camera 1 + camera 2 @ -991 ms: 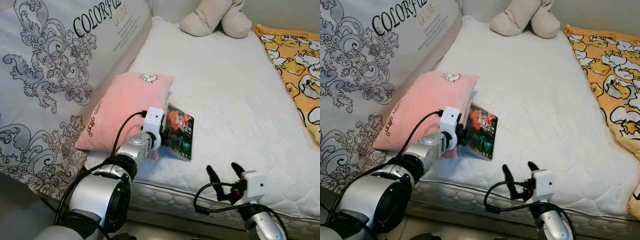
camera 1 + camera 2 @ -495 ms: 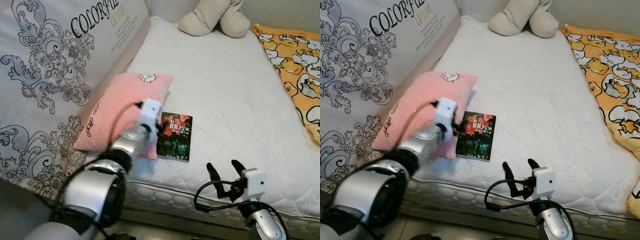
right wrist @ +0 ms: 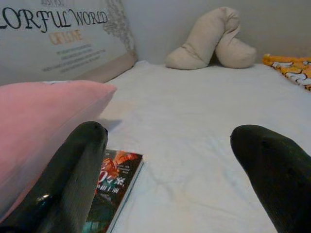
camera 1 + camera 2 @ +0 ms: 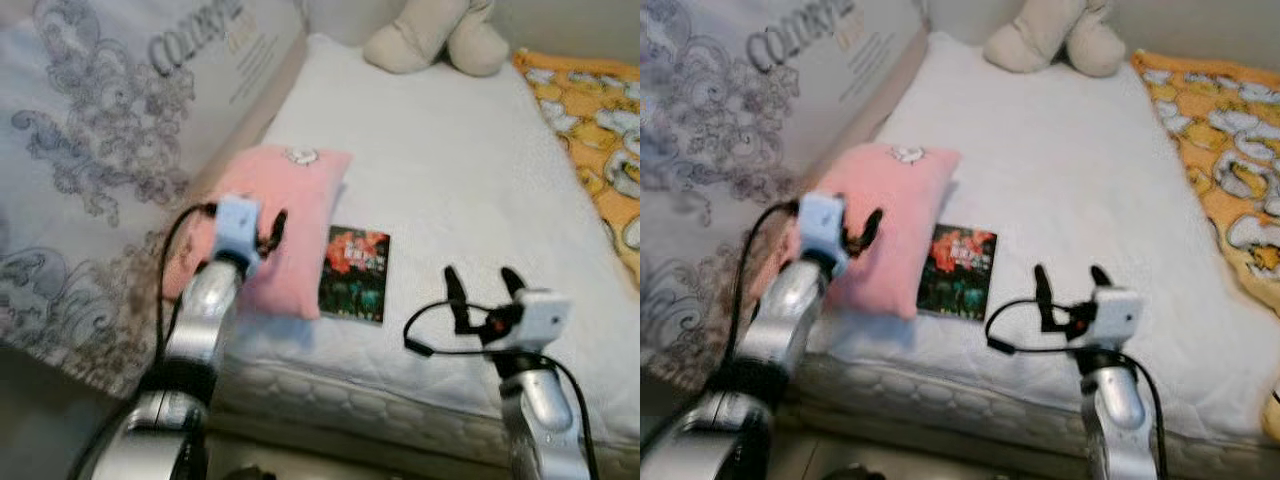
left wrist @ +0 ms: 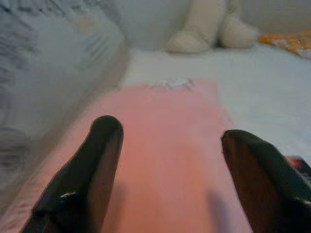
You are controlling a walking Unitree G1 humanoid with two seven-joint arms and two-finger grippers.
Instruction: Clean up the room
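Note:
A pink pillow (image 4: 268, 218) lies near the left front corner of the white mattress (image 4: 450, 170). Beside it, flat on the mattress, is a small dark book (image 4: 355, 273) with a red and green cover. My left gripper (image 4: 272, 228) hovers open over the pillow's front part, nothing between its fingers; in the left wrist view the pillow (image 5: 167, 145) spreads under the two black fingers. My right gripper (image 4: 484, 285) stands open above the mattress front edge, to the right of the book, which lies by its finger in the right wrist view as the book (image 3: 112, 187).
A large printed cushion (image 4: 120, 150) leans along the left side of the bed. A beige plush toy (image 4: 435, 40) sits at the far end. An orange patterned blanket (image 4: 600, 130) covers the right edge. Bare floor shows below the mattress front.
My left gripper has let go of the book and moved left and up over the pillow. The book now lies flat. My right gripper has risen higher above the mattress.

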